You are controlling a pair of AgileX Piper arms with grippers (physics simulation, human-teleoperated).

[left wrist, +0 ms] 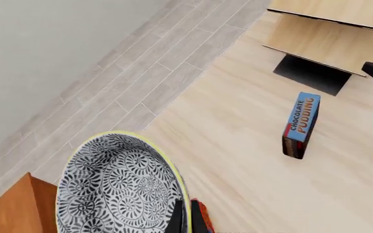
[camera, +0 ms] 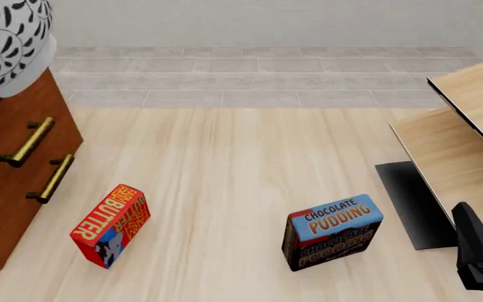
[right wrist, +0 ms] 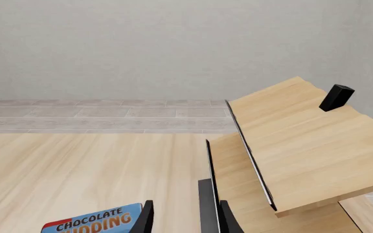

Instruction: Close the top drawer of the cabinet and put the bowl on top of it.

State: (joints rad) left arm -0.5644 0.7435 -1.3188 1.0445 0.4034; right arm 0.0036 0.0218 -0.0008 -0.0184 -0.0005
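Flanking cabinet (camera: 7, 182), butter box (camera: 111, 224), pudding box (camera: 332, 231)

Bright, even, sharp renders; soft faint shadows, no glare.

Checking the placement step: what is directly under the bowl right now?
In the left wrist view, the cabinet lies partly below the bowl. Whether they touch is hidden; the left hand grips its rim.

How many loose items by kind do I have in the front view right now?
Bowls: 1, the bowl, up over the cabinet
Boxes: 2, the butter box and the chocolate pudding box
Total: 3
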